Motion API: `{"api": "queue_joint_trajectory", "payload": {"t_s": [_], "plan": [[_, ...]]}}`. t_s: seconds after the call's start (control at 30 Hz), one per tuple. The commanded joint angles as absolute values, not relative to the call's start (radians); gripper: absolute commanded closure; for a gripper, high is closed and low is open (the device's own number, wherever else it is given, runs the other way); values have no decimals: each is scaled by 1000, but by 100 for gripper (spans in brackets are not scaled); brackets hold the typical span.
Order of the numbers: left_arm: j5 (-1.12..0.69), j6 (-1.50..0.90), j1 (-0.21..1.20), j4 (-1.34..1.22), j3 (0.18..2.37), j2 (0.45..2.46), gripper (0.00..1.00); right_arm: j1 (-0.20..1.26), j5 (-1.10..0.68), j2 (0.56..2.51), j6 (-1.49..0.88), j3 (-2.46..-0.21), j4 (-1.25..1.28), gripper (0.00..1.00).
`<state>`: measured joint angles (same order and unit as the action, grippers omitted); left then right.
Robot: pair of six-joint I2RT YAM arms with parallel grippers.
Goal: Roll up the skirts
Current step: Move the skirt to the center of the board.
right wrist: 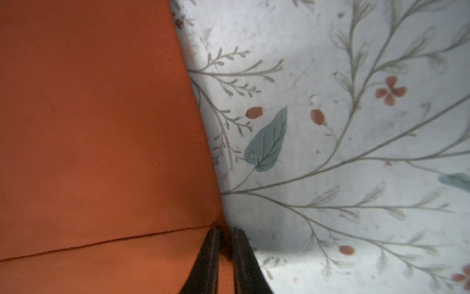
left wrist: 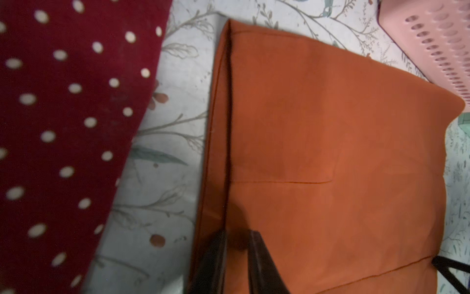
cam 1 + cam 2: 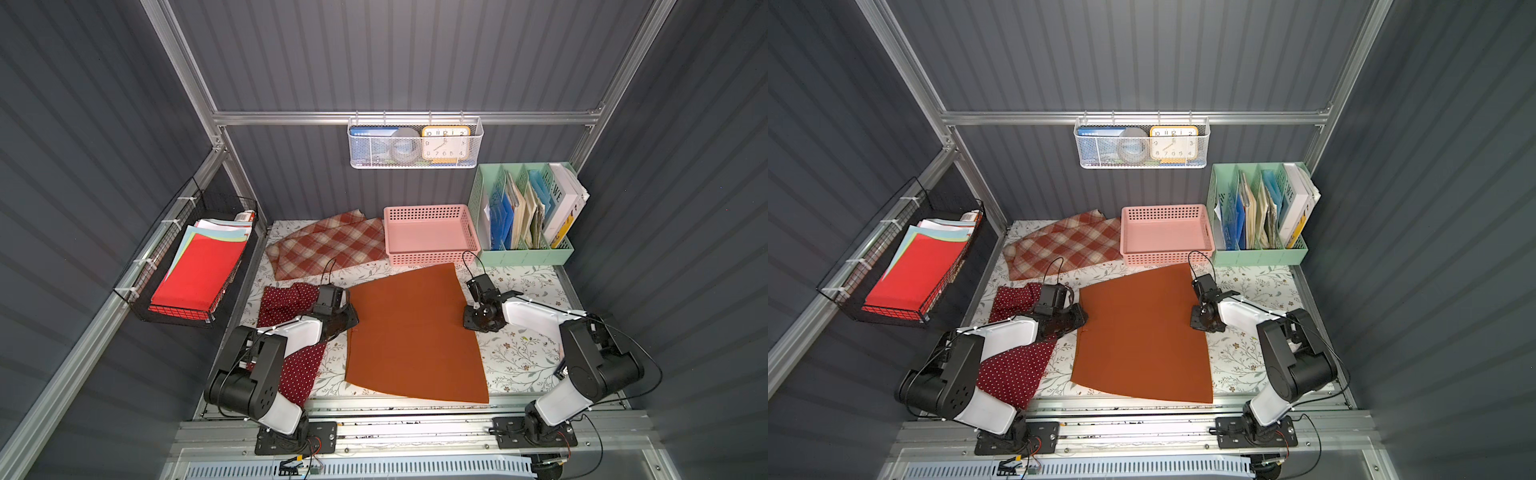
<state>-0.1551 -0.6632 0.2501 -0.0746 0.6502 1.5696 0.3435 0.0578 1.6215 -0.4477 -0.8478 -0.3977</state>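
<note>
The rust-orange skirt (image 3: pixel 415 332) (image 3: pixel 1142 332) lies flat in the middle of the floral table. My left gripper (image 3: pixel 353 320) (image 2: pixel 236 234) is at its left edge, shut on a fold of that cloth (image 2: pixel 330 140). At the opposite edge, my right gripper (image 3: pixel 469 323) (image 1: pixel 226 230) is shut on the orange hem (image 1: pixel 101 127). The dark red polka-dot skirt (image 3: pixel 299 370) (image 2: pixel 63 127) lies crumpled under the left arm. The plaid skirt (image 3: pixel 328 245) (image 3: pixel 1067 245) lies spread at the back left.
A pink basket (image 3: pixel 428 232) stands empty just behind the orange skirt, with a green file organiser (image 3: pixel 523 253) to its right. A black wire basket (image 3: pixel 137 307) of red paper sheets hangs on the left wall. A white mesh basket (image 3: pixel 415 163) hangs on the rear rail.
</note>
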Motion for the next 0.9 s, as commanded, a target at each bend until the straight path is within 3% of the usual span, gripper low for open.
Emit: {"api": "queue_joint_trajectory", "payload": {"t_s": [0.0,0.17,0.6,0.8,0.87], "plan": [[-123,-649,256,-62,657,1624,100,349,71,1662,-448,-863,-406,92],[-93,-653,256,-83,667,1654,100,348,90,1690,-443,-890,-396,100],[-47,-670,256,-97,706,1637,98,339,135,1747,-421,-1029,-476,98],[-25,-676,256,-57,641,1488,53,337,176,1635,-433,-989,-524,72],[-9,-680,256,-40,629,1443,44,337,195,1607,-428,-981,-537,71]]}}
